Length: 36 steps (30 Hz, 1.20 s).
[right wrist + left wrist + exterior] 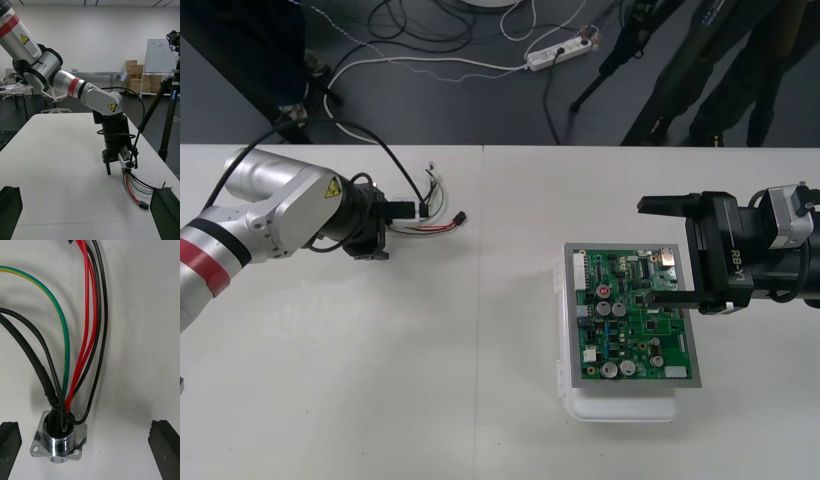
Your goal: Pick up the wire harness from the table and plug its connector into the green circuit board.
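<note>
One wire harness (pixel 435 216) lies on the table (pixel 480 400), on its far left part and well apart from the one green board (pixel 630 330), which sits on a white base (pixel 620 408) at the right. The harness has one round metal socket (pixel 60 435) with a square flange at one end and one small black plug (pixel 463 216) at the other. The plug rests on the bare table, pointing toward the board, and is not in it. From the socket rise two red wires (pixel 88 315), one green wire (pixel 63 333) with a yellow edge, and a few black ones. Two grippers are in view. The left gripper (pixel 405 212) is down at the socket end with its two fingers (pixel 9 450) spread wide, one on each side of the socket and touching neither it nor the wires, so it grips nothing. The right gripper (pixel 672 252) hangs at the board's right edge, also spread wide and empty. One of its fingers (pixel 675 298) reaches in over the board's right part and the other lies past the board's far edge.
</note>
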Each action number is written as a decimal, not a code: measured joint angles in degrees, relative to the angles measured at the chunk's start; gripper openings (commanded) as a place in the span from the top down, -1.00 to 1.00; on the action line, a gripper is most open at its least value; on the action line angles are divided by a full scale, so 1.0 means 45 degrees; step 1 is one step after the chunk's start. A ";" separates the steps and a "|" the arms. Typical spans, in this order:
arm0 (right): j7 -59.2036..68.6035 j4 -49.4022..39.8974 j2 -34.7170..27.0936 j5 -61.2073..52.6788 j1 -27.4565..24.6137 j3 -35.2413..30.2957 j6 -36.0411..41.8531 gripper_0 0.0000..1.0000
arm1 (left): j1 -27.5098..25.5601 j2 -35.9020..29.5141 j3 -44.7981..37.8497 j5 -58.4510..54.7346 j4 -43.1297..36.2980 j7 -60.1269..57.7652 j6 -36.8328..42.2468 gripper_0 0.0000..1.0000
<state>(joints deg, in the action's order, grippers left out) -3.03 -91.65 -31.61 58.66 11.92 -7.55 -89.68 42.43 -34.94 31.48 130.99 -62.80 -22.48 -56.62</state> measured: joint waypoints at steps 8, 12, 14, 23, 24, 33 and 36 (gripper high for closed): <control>0.0000 0.0010 0.0000 0.0032 0.0000 0.0000 0.0000 -1.00 | 0.0008 0.0003 0.0564 0.0203 0.0008 0.0000 0.0609 -1.00; 0.0000 0.0026 0.0000 0.0033 0.0001 -0.0001 0.0000 -1.00 | 0.0096 0.0005 0.0715 0.0245 0.0008 0.0000 0.0686 -1.00; 0.0000 0.0029 0.0000 0.0033 0.0003 -0.0001 0.0000 -1.00 | 0.0128 0.0005 0.0755 0.0270 0.0008 -0.0001 0.0697 -1.00; 0.0000 0.0036 0.0000 0.0029 0.0006 -0.0002 0.0000 -1.00 | 0.0144 0.0021 0.0779 0.0484 0.0010 -0.0001 0.0859 -1.00; 0.0000 0.0037 0.0000 0.0029 0.0006 -0.0002 0.0000 -1.00 | 0.0144 0.0022 0.0779 0.0508 0.0020 -0.0001 0.0893 -1.00; 0.0000 0.0039 0.0000 0.0027 0.0007 -0.0002 0.0000 -1.00 | 0.0357 0.0116 0.0779 0.0541 0.0558 -0.0005 0.1303 -1.00; 0.0000 0.0040 0.0000 0.0027 0.0008 -0.0002 0.0000 -1.00 | 0.0400 0.0135 0.0779 0.0582 0.0617 -0.0005 0.1366 -1.00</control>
<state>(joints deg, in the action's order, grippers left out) -3.03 -91.47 -31.61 58.79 11.95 -7.56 -89.68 44.24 -34.33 34.99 133.61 -60.02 -22.50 -50.47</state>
